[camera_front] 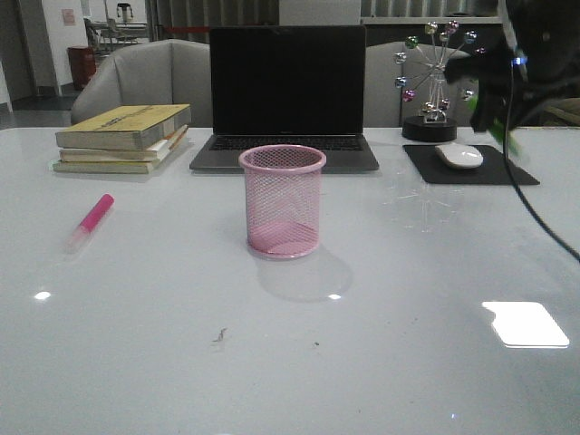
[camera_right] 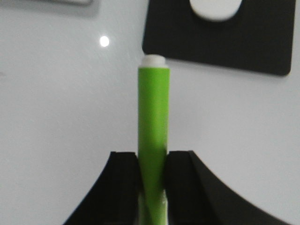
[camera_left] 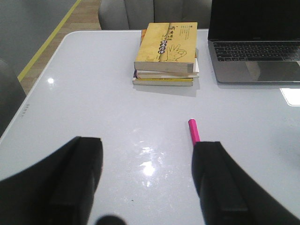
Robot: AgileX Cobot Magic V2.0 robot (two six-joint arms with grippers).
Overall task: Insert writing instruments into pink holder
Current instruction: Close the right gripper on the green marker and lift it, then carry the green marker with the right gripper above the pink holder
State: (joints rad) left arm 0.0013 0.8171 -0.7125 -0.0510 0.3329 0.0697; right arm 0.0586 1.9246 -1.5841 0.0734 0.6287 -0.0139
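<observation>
Two markers: one on the table, one aloft.
Pink marker [camera_front: 91, 221]: flat on the white table [camera_front: 290, 362], left of the pink holder [camera_front: 282, 201] and well apart from it; long axis diagonal, pink end toward the stacked books [camera_front: 124, 138], clear cap toward the near edge.
Green marker [camera_right: 153, 140]: clamped between the right gripper [camera_right: 152, 187] fingers, long axis straight out past the fingertips, white end leading, above the table near the black mouse pad [camera_front: 469, 165] and white mouse [camera_front: 459, 155].
Left gripper [camera_left: 147, 183]: spread wide, holding nothing, high above the table, well back from the pink marker.
Pink holder: upright, centre table, before the open, dark-screened laptop [camera_front: 286, 95]; nothing visible inside.
</observation>
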